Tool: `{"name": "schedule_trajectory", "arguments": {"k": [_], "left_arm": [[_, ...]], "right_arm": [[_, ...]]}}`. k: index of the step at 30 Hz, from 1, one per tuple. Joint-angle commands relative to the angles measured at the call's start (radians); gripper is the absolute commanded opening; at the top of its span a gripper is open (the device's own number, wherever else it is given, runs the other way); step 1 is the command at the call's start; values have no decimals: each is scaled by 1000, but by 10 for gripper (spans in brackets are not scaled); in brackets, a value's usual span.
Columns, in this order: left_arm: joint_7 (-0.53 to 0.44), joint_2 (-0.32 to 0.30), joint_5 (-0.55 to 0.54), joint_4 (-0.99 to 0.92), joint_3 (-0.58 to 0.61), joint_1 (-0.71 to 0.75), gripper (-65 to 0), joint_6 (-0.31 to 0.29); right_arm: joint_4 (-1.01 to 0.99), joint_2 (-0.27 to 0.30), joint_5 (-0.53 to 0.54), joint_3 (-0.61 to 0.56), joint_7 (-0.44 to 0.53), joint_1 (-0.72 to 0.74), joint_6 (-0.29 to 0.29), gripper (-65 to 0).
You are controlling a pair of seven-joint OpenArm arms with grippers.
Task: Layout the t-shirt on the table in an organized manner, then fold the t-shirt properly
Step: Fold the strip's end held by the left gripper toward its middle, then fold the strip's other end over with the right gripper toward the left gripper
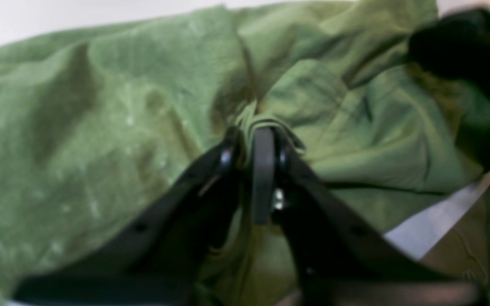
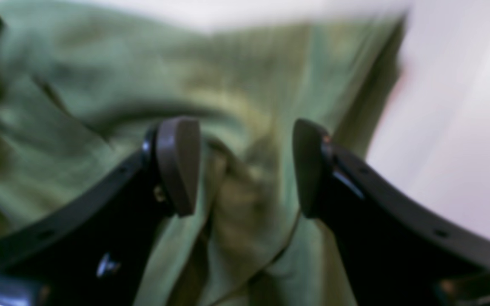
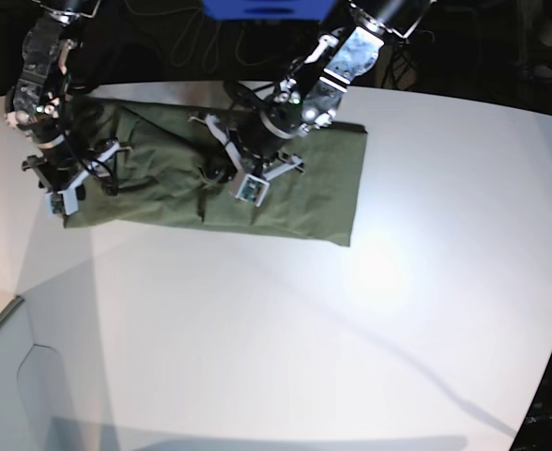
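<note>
On the far part of the table (image 3: 370, 310) your t-shirt (image 3: 314, 193) lies spread but rumpled, partly folded; left gripper (image 1: 255, 142) pinches a central ridge of cloth, right gripper (image 2: 245, 165) stands spread over its end.

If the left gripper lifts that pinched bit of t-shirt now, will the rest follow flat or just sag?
Probably sag: the t-shirt bunches into soft folds around the left gripper, so it looks floppy. It likely drags on the table rather than sliding as one sheet. The thin pinch may slip.
</note>
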Motion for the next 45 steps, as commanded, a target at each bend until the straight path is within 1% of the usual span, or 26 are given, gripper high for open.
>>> {"name": "schedule_trajectory", "arguments": {"k": [1, 3, 4, 6, 8, 10, 12, 13, 17, 20, 22, 24, 27, 29, 32, 34, 37, 38, 41, 45], "left_arm": [[-25, 12, -5, 11, 3, -9, -524, -10], [-29, 12, -5, 13, 7, -6, -433, -10], [-29, 12, -5, 14, 7, -6, -385, -10], [-29, 12, -5, 23, 4, -6, -313, -10], [-29, 9, -5, 46, 3, -4, -256, -10], [-29, 8, -5, 79, 1, -4, -226, -10], [-29, 3, -5, 119, 0, 5, -225, -10], [-29, -9, -5, 138, 0, 8, -225, -10], [-31, -18, -7, 215, -4, 5, -225, -10], [-25, -48, -7, 280, -71, 11, -225, -10], [-23, -60, -7, 315, -139, 27, -225, -10], [-23, -95, -7, 346, -249, 62, -225, -10], [-23, -121, -7, 359, -418, 105, -225, -16], [-23, -126, -7, 352, -533, 126, -225, -18], [-23, -121, -7, 333, -665, 151, -225, -19], [-23, -121, -7, 312, -700, 157, -225, -19], [-23, -120, -7, 275, -719, 159, -225, -19], [-23, -120, -7, 264, -719, 159, -225, -19], [-26, -120, -7, 246, -719, 166, -225, -19], [-25, -120, -7, 243, -719, 168, -225, -19]], "right_arm": [[35, 9, 14, 8, 15, 4, 8, -302], [69, 9, 14, 35, -28, 4, 8, -302], [84, 9, 14, 54, -62, 8, 8, -302], [104, 9, 14, 78, -139, 15, 8, -302], [109, 10, 14, 90, -186, 16, 8, -301], [111, 12, 14, 94, -201, 16, 8, -301], [106, 10, 14, 92, -206, 11, 8, -297], [100, 9, 14, 90, -208, 11, 8, -290], [32, 13, 14, 90, -205, 25, 8, -273], [-12, 15, 14, 94, -208, 39, 8, -270], [-43, 15, 14, 94, -205, 44, 8, -270], [-71, 15, 14, 90, -203, 45, 8, -270], [-114, 15, 14, 89, -203, 67, 8, -272], [-144, 13, 14, 87, -203, 76, 8, -273], [-175, 12, 14, 87, -203, 76, 8, -276], [-190, 12, 14, 87, -203, 77, 8, -302], [-209, 12, 14, 87, -201, 94, 10, -415], [-218, 12, 16, 87, -201, 99, 11, -464], [-227, 13, 16, 87, -201, 104, 11, -650], [-203, 15, 16, 87, -203, 105, 13, -650]]}}
